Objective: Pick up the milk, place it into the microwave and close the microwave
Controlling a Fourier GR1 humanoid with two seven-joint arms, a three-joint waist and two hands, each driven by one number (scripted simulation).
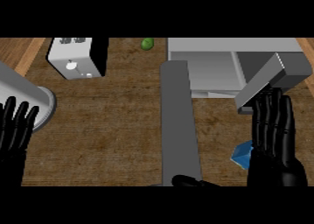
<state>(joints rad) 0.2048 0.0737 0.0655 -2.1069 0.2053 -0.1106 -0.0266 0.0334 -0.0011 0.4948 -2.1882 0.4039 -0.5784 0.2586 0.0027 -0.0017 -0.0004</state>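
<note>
Milk (242,154): blue carton, near right on table (120,131); touching left of right robot hand (275,140), fingers straight, holding nothing; left robot hand (11,131) well apart.

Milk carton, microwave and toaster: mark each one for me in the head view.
milk carton (242,153), head view, on the blue corner showing left of the right hand.
microwave (211,70), head view, on its open cavity.
toaster (70,57), head view, on its white top face.
</note>
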